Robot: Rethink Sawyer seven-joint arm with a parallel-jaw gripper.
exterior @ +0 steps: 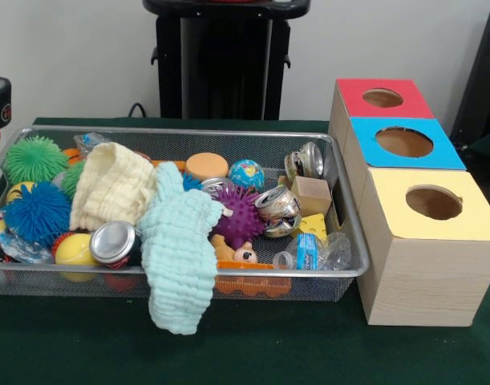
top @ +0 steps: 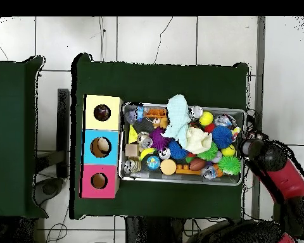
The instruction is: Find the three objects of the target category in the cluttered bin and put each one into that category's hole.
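A wire mesh bin (exterior: pixel 228 132) holds mixed clutter. Among it are a silver can (exterior: pixel 114 241), a crushed can (exterior: pixel 277 204), another can (exterior: pixel 307 160), spiky balls in green (exterior: pixel 34 159), blue (exterior: pixel 38 212) and purple (exterior: pixel 240 216), and a wooden block (exterior: pixel 311 195). A cream cloth (exterior: pixel 112 186) lies on the pile. A mint cloth (exterior: pixel 179 257) hangs over the front rim. Beside the bin stand three wooden boxes with round holes, topped red (exterior: pixel 353 96), blue (exterior: pixel 373 132) and yellow (exterior: pixel 397 208). My gripper (top: pixel 248 148) hovers at the bin's end farthest from the boxes, its state hidden.
A globe ball (exterior: pixel 246 173), an orange disc (exterior: pixel 206 166), a yellow ball (exterior: pixel 72 250) and a small plastic bottle (exterior: pixel 317 255) also lie in the bin. Green cloth covers the table (exterior: pixel 253 345). A second green table (top: pixel 12 136) stands past the boxes.
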